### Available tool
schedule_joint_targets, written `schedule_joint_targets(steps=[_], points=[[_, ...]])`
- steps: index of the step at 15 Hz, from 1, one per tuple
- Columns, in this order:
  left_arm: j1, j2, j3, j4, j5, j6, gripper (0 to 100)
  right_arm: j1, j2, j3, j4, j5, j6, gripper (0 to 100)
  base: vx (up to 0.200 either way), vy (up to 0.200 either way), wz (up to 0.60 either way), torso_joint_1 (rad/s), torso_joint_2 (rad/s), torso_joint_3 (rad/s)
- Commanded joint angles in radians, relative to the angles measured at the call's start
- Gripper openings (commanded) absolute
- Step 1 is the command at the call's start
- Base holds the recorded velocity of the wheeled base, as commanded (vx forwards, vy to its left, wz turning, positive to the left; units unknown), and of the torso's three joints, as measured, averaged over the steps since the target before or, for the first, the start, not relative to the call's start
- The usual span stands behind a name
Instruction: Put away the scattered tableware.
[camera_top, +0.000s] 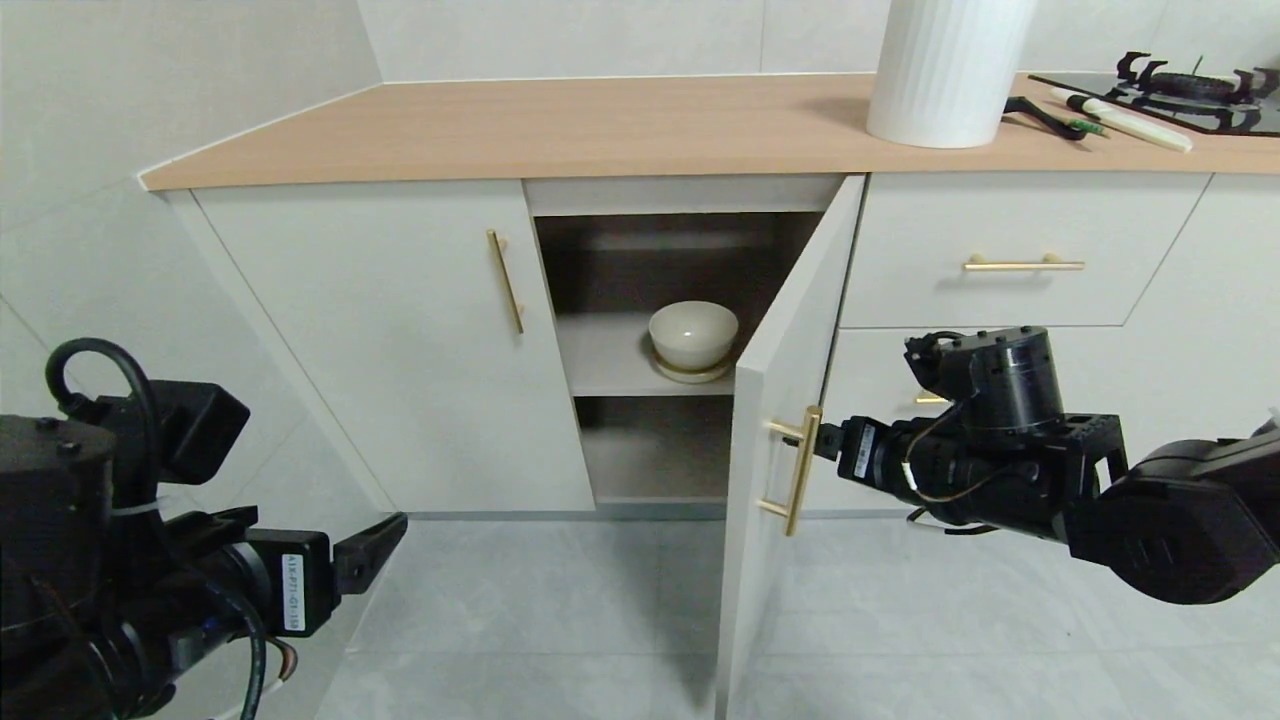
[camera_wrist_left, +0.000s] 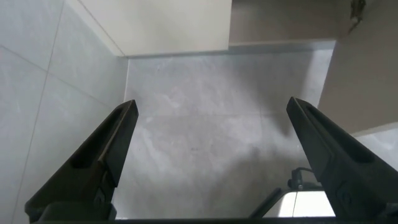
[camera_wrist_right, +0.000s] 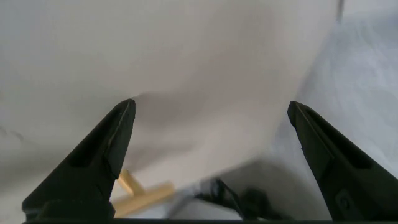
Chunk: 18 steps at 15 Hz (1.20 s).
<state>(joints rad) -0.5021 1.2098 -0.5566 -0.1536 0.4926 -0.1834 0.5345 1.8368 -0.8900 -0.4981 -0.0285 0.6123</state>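
Cabinet under the table (camera_top: 600, 125): right door (camera_top: 785, 380) stands open, left door (camera_top: 400, 330) shut. Cream bowl (camera_top: 693, 333) sits on a gold-rimmed plate (camera_top: 690, 374) on the upper shelf (camera_top: 605, 358) inside, toward the shelf's right side. R gripper (camera_top: 822, 440) is at the open door's gold handle (camera_top: 797, 470), just beside its upper post. Its jaws are apart w/ the door face ahead of them, not clamped on the handle. L gripper (camera_top: 390, 535) hangs low over the floor tiles (camera_top: 560, 600), in front of the shut door, jaws wide apart. On the table: white ribbed container (camera_top: 945, 70), utensils (camera_top: 1125, 122) beside it, stove (camera_top: 1195, 90) at far right.
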Motion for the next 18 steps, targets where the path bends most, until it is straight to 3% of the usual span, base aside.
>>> schedule_joint_targets(steps=[1,11,14,18], points=[[0.001,0.007,-0.002,-0.001,0.001,-0.001,100,0.012,0.036,-0.001,-0.016,-0.011,0.010,100,0.200,0.000,0.00,0.002,0.00,0.002],[0.001,0.017,-0.002,-0.004,0.003,-0.001,100,0.032,0.073,-0.038,-0.036,-0.034,0.076,100,0.200,0.000,0.00,0.003,0.00,0.000],[0.001,0.017,-0.002,-0.006,0.004,-0.002,100,0.030,0.084,-0.043,-0.057,-0.048,0.096,100,0.000,0.000,0.00,0.000,0.00,0.000],[0.001,0.014,-0.002,-0.006,0.004,-0.004,100,0.027,0.137,-0.099,-0.091,-0.140,0.145,100,0.000,0.000,0.00,0.000,0.00,0.000]])
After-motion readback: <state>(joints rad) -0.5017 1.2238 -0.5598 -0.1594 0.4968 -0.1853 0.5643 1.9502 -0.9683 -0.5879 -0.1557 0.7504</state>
